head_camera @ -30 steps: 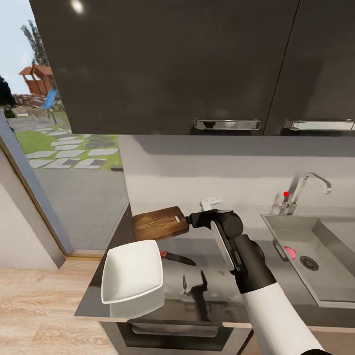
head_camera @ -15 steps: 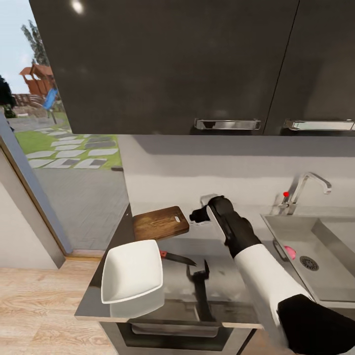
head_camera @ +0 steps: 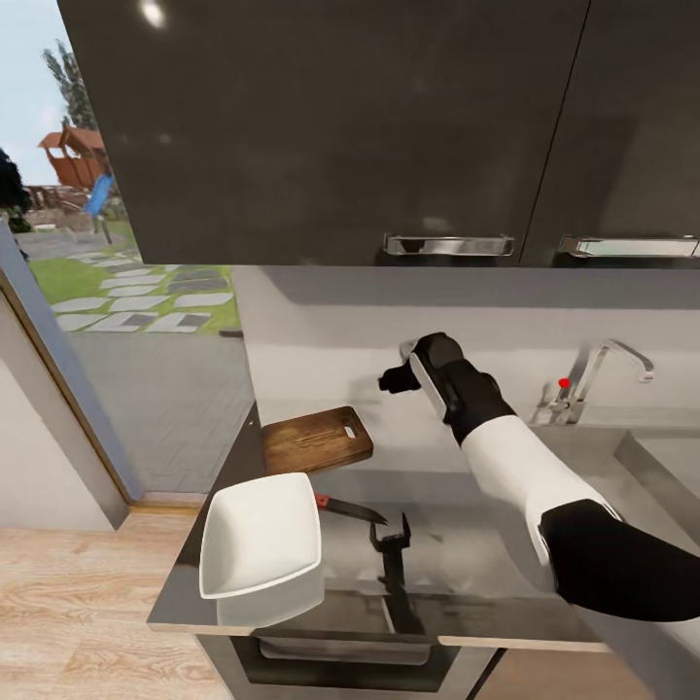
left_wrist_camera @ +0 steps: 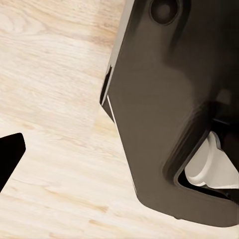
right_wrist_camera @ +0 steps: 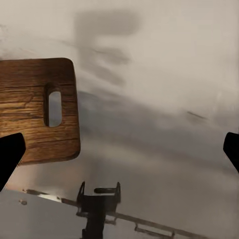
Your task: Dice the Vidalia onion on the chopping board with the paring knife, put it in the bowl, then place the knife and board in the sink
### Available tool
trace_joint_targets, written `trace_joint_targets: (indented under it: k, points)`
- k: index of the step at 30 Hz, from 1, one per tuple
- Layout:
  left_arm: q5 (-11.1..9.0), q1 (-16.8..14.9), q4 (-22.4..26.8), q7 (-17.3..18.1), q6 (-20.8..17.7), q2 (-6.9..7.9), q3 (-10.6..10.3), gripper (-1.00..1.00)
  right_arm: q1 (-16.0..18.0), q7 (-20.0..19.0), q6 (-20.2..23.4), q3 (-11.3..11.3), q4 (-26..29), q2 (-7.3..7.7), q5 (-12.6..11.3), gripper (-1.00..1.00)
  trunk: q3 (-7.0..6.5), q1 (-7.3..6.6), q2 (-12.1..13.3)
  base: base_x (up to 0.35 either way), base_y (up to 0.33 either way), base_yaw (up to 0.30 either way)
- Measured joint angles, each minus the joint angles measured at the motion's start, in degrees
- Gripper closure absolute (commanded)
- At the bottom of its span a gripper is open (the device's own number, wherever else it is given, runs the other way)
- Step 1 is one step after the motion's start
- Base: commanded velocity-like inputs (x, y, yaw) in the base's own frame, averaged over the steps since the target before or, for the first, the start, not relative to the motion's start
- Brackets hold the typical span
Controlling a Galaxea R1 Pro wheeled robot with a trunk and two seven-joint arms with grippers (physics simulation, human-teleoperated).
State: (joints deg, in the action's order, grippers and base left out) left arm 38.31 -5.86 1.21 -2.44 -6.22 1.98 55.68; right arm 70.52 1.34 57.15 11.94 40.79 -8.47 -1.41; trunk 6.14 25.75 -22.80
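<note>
While its jaws stay apart, the right tool (head_camera: 389,381) has risen above the chopping board (head_camera: 316,439).

The chopping board (head_camera: 317,439) is rendered in dark brown wood with visible grain, and the countertop (head_camera: 457,544) in grey brushed metal, glossy enough for reflections to be seen. The bowl (head_camera: 261,547) is shown smooth white, the tap (head_camera: 605,372) in polished chrome.

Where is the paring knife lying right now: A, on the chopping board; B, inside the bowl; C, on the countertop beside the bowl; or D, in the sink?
C: the paring knife lies flat on the countertop, its red handle end next to the white bowl, apart from the chopping board.
</note>
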Motion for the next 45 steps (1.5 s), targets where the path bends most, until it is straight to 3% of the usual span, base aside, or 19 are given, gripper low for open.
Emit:
trace_joint_targets:
  k: [6, 9, 24, 37, 45]
  points:
    - [0.0, -0.02, 0.0, 0.0, 0.0, -0.04, 0.0, -1.0, 0.16, -0.21, -0.12, 0.25, -0.5, 0.01, -8.88, -1.0, 0.0, 0.0, 0.0, 0.0, 0.0, 0.0]
    - [0.0, -0.03, 0.0, 0.0, 0.0, -0.04, 0.0, -1.0, 0.12, -0.2, -0.07, 0.37, -0.55, 0.01, -9.9, -1.0, 0.0, 0.0, 0.0, 0.0, 0.0, 0.002]
    - [0.0, -0.01, 0.0, 0.0, 0.0, -0.04, 0.0, -1.0, 0.05, -0.13, -0.04, 0.42, -1.06, 0.01, -10.34, -1.0, 0.41, 0.0, 0.0, 0.0, 0.0, 0.098]
    - [0.0, -0.02, 0.0, 0.0, 0.0, -0.04, 0.0, -1.0, -0.01, 0.22, -0.47, 0.25, -8.72, 0.74, -10.16, -1.0, 1.14, 0.0, 0.0, 0.0, 0.0, 0.001]
    - [0.0, 0.01, 0.0, 0.0, 0.0, -0.09, 0.0, -1.0, -0.01, 0.69, -4.97, 0.28, -12.77, 0.87, -10.06, -1.0, 1.17, 0.0, 0.0, 0.0, 0.0, 0.0]
